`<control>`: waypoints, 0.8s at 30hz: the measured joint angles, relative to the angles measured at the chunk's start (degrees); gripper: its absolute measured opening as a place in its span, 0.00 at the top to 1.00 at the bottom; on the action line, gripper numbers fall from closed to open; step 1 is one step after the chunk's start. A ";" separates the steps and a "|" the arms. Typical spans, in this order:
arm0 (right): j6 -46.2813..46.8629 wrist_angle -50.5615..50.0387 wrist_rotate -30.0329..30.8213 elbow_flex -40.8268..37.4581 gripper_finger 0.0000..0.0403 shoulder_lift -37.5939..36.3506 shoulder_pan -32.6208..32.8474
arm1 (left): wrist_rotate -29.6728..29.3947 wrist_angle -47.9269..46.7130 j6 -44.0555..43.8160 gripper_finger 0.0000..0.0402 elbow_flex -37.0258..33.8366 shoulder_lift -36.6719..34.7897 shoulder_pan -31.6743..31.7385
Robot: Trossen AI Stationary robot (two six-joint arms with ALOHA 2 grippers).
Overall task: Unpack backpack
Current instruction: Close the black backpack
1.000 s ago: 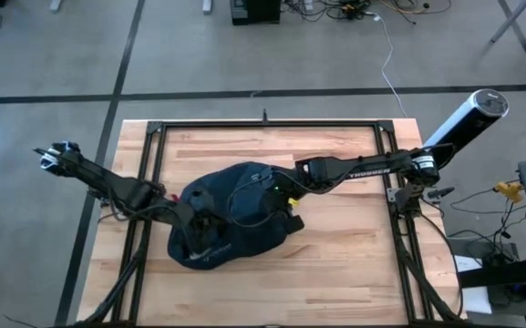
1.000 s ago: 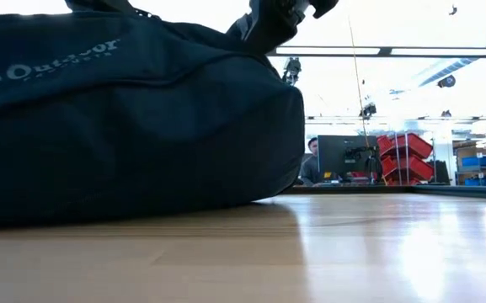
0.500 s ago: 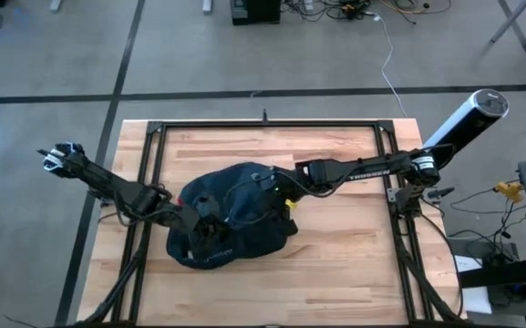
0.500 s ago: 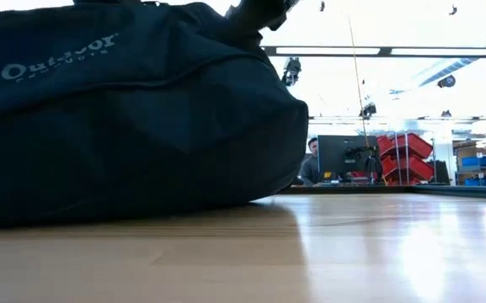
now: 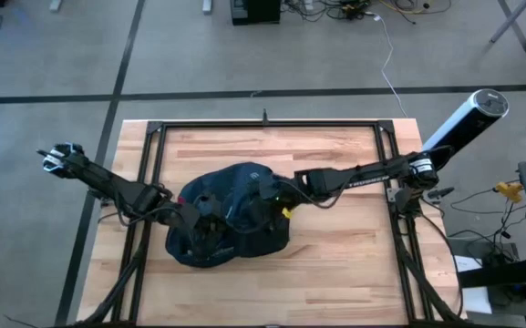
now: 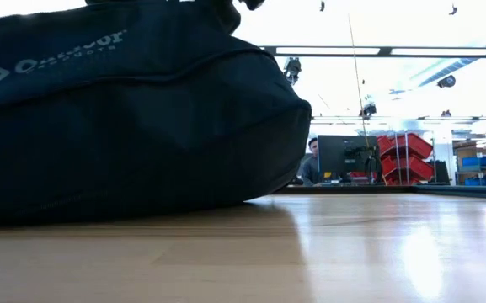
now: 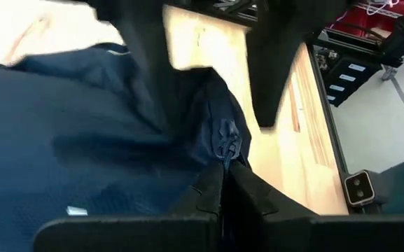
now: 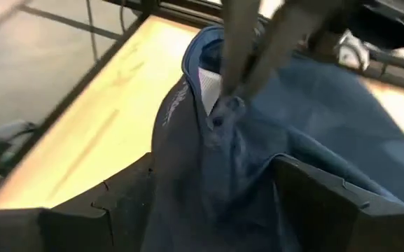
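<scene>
The backpack lay slumped left of centre on the table, apparently not yet emptied. The left gripper pinched a fold of its fabric, fingers pressed together. The right gripper stood spread astride the fabric near the zipper. Opening seemed underway; next, the right needed a firm pinch on the zipper pull.

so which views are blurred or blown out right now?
Low view: the backlit room behind is washed out, and the backpack reads nearly black. Left wrist view: motion smear across the top, fabric soft. Right wrist view: the other arm's pincer is streaked, and the table edge is blurred. High view: even light, sharp.
</scene>
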 joint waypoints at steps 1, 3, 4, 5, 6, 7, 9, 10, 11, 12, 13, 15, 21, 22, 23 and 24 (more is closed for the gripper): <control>-0.07 -0.04 0.50 0.00 0.47 0.15 0.25 | -0.02 0.04 0.18 1.00 0.00 0.00 -0.02; 0.81 0.29 0.89 0.00 0.57 0.60 0.58 | -0.15 0.13 0.46 1.00 0.00 0.00 0.00; 1.04 0.60 0.93 0.00 0.63 0.79 0.75 | -0.29 0.17 0.51 1.00 0.00 0.00 0.02; 1.23 0.69 0.99 0.00 0.70 1.00 0.87 | -0.35 0.17 0.51 1.00 0.00 0.00 0.05; 1.45 1.02 0.99 0.00 0.77 1.19 0.99 | -0.44 0.23 0.51 1.00 0.00 0.00 0.06; 1.81 1.31 0.98 0.00 0.84 1.21 1.10 | -0.46 0.27 0.51 1.00 0.00 0.00 0.07; 1.94 1.75 1.03 0.00 0.95 1.20 1.12 | -0.44 0.28 0.51 1.00 0.00 0.00 0.05; 2.10 1.78 1.16 0.00 0.97 1.17 1.12 | -0.41 0.19 0.51 1.00 0.00 -0.02 0.05; 2.67 1.60 1.42 0.00 0.97 1.12 1.12 | -0.29 -0.10 0.53 1.00 0.00 -0.17 0.07; 2.86 1.24 1.56 0.02 0.97 1.12 1.11 | -0.01 -0.33 0.53 1.00 0.00 -0.55 0.09; 2.87 0.80 1.85 0.08 0.98 1.09 1.08 | 0.16 -0.57 0.54 1.00 -0.01 -1.14 0.09; 2.90 -0.09 2.44 0.19 0.99 1.05 1.02 | 0.41 -0.96 0.55 1.00 -0.02 -2.36 0.09; 2.89 -3.91 2.66 0.28 1.00 0.77 1.09 | 3.02 -2.96 0.10 1.00 -0.02 -4.76 0.03; 2.88 -4.71 2.55 0.25 1.00 0.77 1.11 | 3.47 -3.78 -0.54 1.00 -0.02 -4.76 0.03; 2.89 -5.48 2.52 0.20 1.00 0.77 1.12 | 3.91 -4.91 -1.45 1.00 -0.02 -4.79 0.02; 2.89 -5.94 2.51 0.17 1.00 0.77 1.12 | 4.11 -6.02 -2.60 1.00 -0.02 -4.81 -0.07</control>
